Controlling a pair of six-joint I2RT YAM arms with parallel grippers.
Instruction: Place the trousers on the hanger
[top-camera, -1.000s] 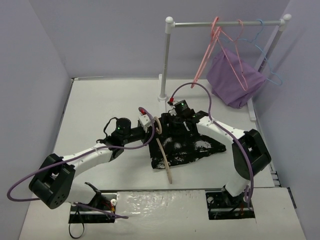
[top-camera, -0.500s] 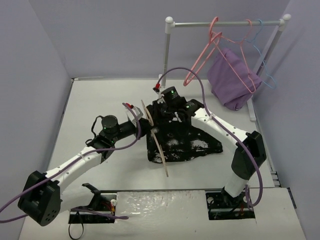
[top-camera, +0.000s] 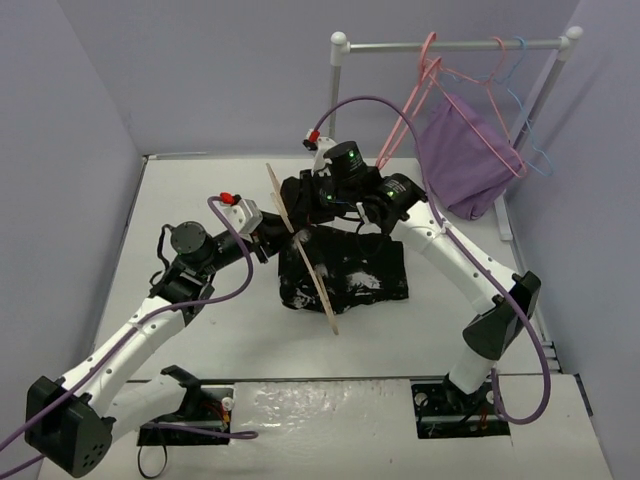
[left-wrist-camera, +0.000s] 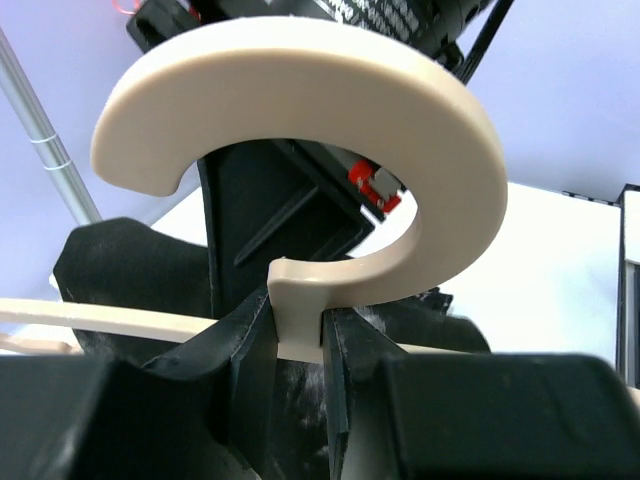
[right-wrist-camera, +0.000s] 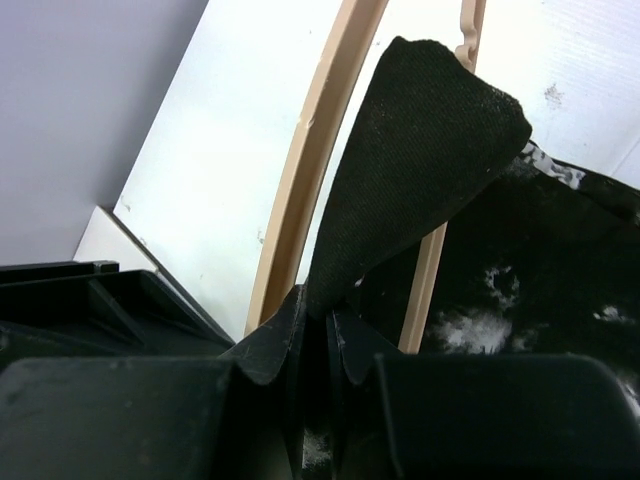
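The beige hanger (top-camera: 300, 250) stands edge-on over the middle of the table, and the black, white-blotched trousers (top-camera: 352, 272) are draped through it and lie to its right. My left gripper (top-camera: 268, 232) is shut on the hanger (left-wrist-camera: 300, 150) at the neck under its hook. My right gripper (top-camera: 318, 192) is shut on a fold of the trousers (right-wrist-camera: 420, 160) that is lifted up beside the hanger's bar (right-wrist-camera: 315, 150). Most of the trousers sag in a heap below both grippers.
A white clothes rail (top-camera: 450, 45) stands at the back right with pink and blue wire hangers (top-camera: 440, 90) and a purple cloth (top-camera: 465, 155) on it. Grey walls close in the table (top-camera: 200, 190) on the left, back and right.
Both arms have moved up and toward the back, carrying the hanger and dragging the trousers across the table. The right gripper closed on the trousers' fold and pulled it higher; the trousers bunched up.
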